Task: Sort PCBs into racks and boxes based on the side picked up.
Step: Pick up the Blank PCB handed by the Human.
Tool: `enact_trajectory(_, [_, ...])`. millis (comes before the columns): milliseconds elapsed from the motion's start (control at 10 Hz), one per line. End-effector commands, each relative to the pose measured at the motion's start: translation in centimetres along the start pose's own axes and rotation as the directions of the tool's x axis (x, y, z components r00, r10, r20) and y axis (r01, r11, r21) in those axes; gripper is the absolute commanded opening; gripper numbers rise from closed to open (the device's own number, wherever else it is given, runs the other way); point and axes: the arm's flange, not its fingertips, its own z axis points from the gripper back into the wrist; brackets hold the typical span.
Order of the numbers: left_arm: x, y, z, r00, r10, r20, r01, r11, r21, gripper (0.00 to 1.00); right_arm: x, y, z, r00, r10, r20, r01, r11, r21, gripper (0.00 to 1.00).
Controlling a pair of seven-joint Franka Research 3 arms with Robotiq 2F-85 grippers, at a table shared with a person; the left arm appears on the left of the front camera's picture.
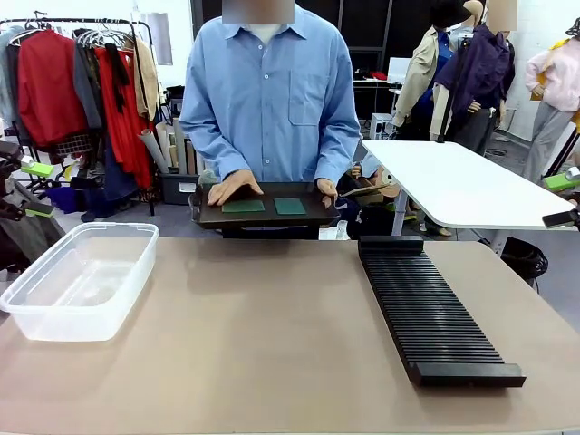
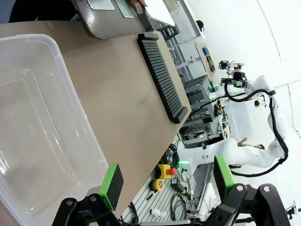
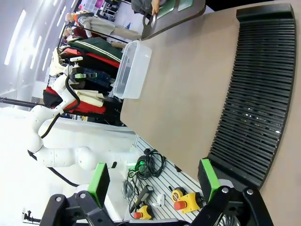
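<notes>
Left hand (image 2: 167,178) and right hand (image 3: 153,178) both open, empty. Tub (image 1: 54,319) at 9 o'clock, rack (image 1: 435,317) at 3, PCBs (image 1: 244,206) on a tray (image 1: 313,216) at 12.

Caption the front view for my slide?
Person at the far side holds a black tray with two PCBs; clear box left, slotted rack right.

The person (image 1: 269,100) wears a light blue collared shirt (image 1: 299,127) with long sleeves, buttons and a chest pocket. The left gripper (image 2: 167,181) and right gripper (image 3: 154,180) are black, with bright green pads (image 2: 111,185) and round pivot bolts. The right arm (image 2: 221,149) is glossy white and rounded, with what seems a black cable (image 2: 276,127) alongside.
</notes>
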Motion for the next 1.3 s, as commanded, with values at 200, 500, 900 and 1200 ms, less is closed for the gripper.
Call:
enact_trajectory(200, [-0.10,-0.05,0.07,1.000,-0.002,-0.006,0.002,1.000,0.003,1.00,0.06,0.20,0.06,1.000,0.008,0.003,-0.008,1.000,0.008,1.00])
enact_trajectory(500, [-0.10,-0.05,0.07,1.000,-0.002,-0.006,0.002,1.000,0.003,1.00,0.06,0.20,0.06,1.000,0.008,0.003,-0.008,1.000,0.008,1.00])
enact_trajectory(900, [-0.10,-0.05,0.07,1.000,-0.002,-0.006,0.002,1.000,0.003,1.00,0.06,0.20,0.06,1.000,0.008,0.003,-0.008,1.000,0.008,1.00])
enact_trajectory(1200, [-0.10,-0.05,0.07,1.000,-0.002,-0.006,0.002,1.000,0.003,1.00,0.06,0.20,0.06,1.000,0.008,0.003,-0.008,1.000,0.008,1.00])
